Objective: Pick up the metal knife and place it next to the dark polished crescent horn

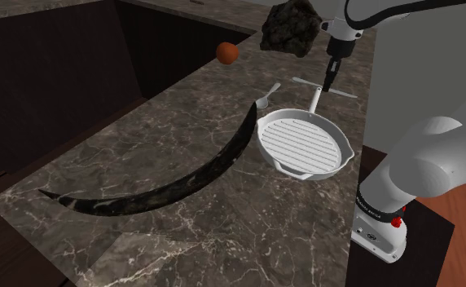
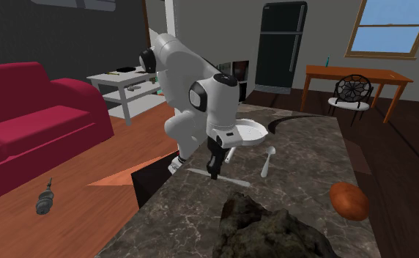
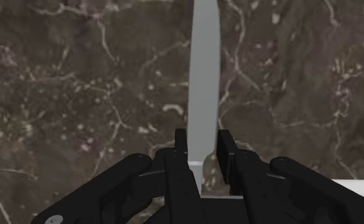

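While the gripper [image 3: 203, 143] stood low over the counter [image 1: 223, 236], its fingers [image 3: 181, 153] were set narrow, one against each long edge of the knife [image 3: 204, 76], so that they seemed to clasp it across its width. The knife looked to lie flat on the marble, or barely off it; which could not be told. In the shoulder view it sat at the counter's far end, just past the tip of the pan [image 1: 301, 145] handle and near the spoon [image 1: 265, 96]. It was well apart from the middle of the horn [image 1: 199, 171], whose black curve swept off toward that view's lower left. The knife was a thin, pale, flat strip, so it would likely be light and stiff, not fragile, but smooth and apt to slip or swivel between the pads. A hold near its middle, where the fingers seemed to be in the shoulder view, would probably keep it from tipping. Carrying it level and slowly seemed wise, with the pan handle so close beside it. Bare marble lay along both sides of the horn for setting it down.
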Action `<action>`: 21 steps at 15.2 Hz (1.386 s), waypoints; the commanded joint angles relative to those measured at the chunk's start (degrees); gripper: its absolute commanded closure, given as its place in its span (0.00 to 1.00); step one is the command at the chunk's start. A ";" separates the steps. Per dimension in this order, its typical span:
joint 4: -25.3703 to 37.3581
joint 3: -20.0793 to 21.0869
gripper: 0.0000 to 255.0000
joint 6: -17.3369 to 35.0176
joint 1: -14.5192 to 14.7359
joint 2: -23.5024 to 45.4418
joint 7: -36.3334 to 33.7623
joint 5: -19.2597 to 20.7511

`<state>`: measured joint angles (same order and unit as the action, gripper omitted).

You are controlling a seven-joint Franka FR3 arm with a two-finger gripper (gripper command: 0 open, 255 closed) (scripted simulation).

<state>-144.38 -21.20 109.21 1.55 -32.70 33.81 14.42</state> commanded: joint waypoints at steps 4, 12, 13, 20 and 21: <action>-1.08 0.12 1.00 -0.68 0.15 0.15 -0.10 -1.43; 3.33 0.92 1.00 -6.04 0.59 -0.82 -0.08 -2.06; 4.00 1.06 1.00 -6.84 0.62 -0.95 -0.06 -2.15; 8.99 1.95 1.00 -12.32 0.87 -1.44 0.13 -2.80; 9.74 2.07 1.00 -13.09 0.91 -1.45 0.16 -2.89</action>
<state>-135.33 -19.38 96.92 2.36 -34.09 34.10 11.70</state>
